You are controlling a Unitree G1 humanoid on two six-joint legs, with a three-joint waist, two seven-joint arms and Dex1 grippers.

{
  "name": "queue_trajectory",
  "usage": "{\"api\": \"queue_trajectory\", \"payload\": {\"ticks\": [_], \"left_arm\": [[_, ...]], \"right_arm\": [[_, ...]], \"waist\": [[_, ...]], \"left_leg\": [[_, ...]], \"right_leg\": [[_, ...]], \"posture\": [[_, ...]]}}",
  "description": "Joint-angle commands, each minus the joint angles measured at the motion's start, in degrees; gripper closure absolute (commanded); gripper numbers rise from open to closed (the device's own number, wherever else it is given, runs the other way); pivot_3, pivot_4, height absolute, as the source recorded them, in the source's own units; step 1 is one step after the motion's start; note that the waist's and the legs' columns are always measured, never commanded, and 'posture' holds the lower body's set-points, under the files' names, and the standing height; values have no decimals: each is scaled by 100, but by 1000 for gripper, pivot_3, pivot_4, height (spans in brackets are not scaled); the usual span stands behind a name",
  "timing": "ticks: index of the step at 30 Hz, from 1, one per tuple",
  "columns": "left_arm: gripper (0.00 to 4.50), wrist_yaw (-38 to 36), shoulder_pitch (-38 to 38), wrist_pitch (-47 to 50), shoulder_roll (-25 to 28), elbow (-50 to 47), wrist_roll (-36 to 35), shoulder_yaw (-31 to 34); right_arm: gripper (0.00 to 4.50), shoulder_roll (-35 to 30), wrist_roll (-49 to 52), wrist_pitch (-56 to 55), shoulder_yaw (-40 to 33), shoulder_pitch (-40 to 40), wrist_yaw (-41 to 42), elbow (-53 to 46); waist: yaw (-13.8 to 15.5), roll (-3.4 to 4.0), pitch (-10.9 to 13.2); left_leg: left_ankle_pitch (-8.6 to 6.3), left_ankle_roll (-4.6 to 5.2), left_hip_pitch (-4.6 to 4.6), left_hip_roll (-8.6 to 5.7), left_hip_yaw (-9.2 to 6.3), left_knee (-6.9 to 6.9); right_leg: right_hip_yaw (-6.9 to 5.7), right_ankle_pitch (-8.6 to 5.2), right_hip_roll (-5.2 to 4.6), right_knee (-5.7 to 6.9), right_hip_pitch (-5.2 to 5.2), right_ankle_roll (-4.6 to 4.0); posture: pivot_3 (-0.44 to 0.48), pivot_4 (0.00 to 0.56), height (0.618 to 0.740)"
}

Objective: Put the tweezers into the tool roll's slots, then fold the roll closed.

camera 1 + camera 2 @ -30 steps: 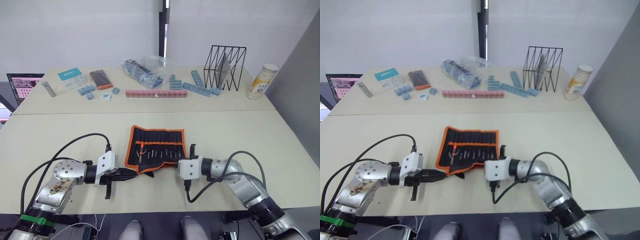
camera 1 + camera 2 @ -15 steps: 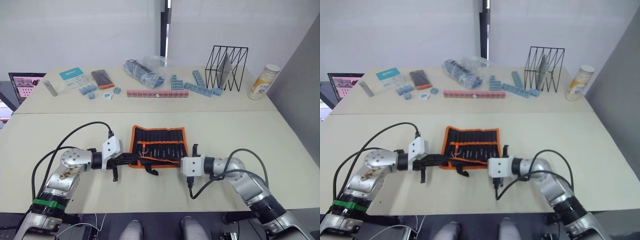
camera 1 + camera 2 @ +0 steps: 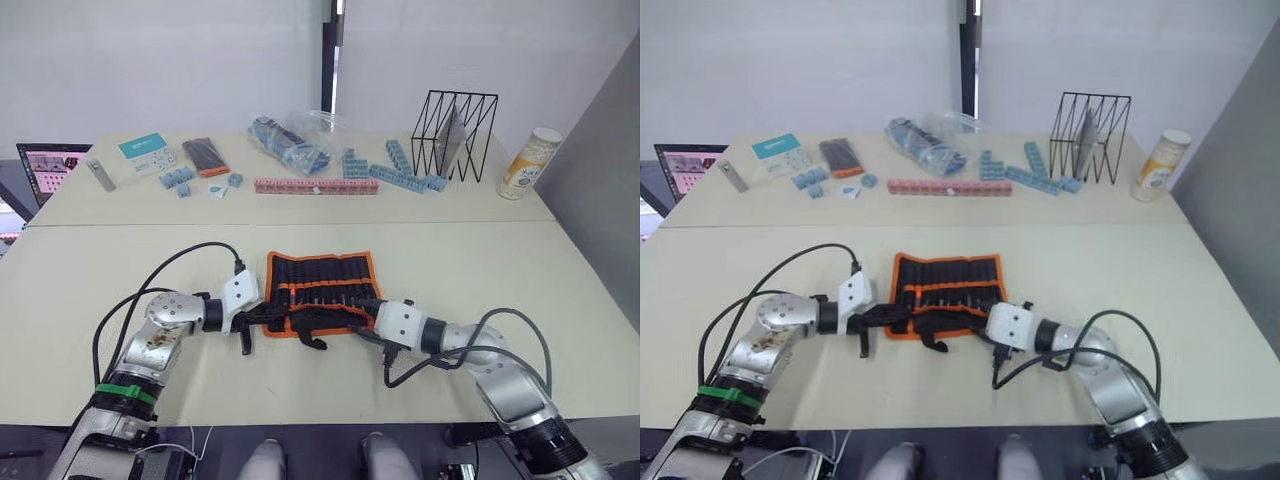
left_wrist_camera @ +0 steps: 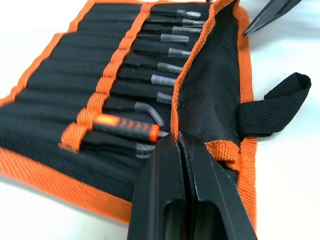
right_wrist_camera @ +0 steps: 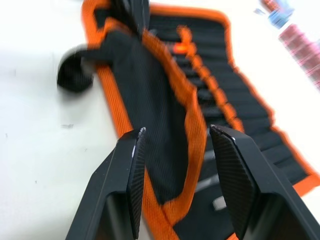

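Observation:
The tool roll (image 3: 320,285) lies open on the near table, black with orange edging. Its near flap (image 4: 212,85) is folded up over the lower row. Several slim black tweezers (image 4: 167,66) sit in the slots (image 4: 127,75) beside an orange-handled tool (image 4: 125,126). My left gripper (image 3: 272,309) is shut on the flap's orange edge at the roll's near-left corner (image 4: 176,144). My right gripper (image 3: 363,318) is open at the near-right end, with the flap's orange edge (image 5: 187,112) between its fingers (image 5: 134,165). A black strap loop (image 4: 272,105) trails from the flap.
On the far table stand a wire rack (image 3: 452,135) and a bottle (image 3: 528,162), with blue blocks (image 3: 400,172), a pink block row (image 3: 315,186), a plastic bag (image 3: 295,140), a small black-and-orange box (image 3: 204,157) and a teal card (image 3: 145,150). A screen (image 3: 45,165) sits at the far left.
Both grippers have moved away from the table's near edge, carrying the roll's near flap with them. The flap now lies folded over the lower part of the roll.

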Motion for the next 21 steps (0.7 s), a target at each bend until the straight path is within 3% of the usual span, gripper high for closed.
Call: {"api": "queue_trajectory", "payload": {"ticks": [1,4,8,21], "left_arm": [[4500,-58,-172,97,-34,-118,-59,7],[4500,-97,-214,209,2,-218,-60,24],[4500,-114,-215,253,58,-232,-33,57],[4500,-97,-421,45,256,114,41,216]], "right_arm": [[2353,2,142,-71,-85,-114,22,-444],[3104,117,66,-94,69,-180,8,-444],[4453,239,72,-127,79,-281,-61,-431],[4453,162,185,-282,222,-451,262,186]], "waist": [[-13,0,0],[-19,0,0],[-15,0,0],[-25,0,0]], "left_leg": [[0,0,1,0,0,0],[0,0,3,2,0,-2],[1,-1,0,2,0,-2],[2,-3,1,2,0,-3]], "right_leg": [[0,1,1,0,0,0],[0,1,3,2,-1,-1],[0,1,2,1,-2,-1],[0,2,2,1,-3,-3]], "posture": [[0,150,737],[0,150,737],[0,150,737],[0,150,737]]}}
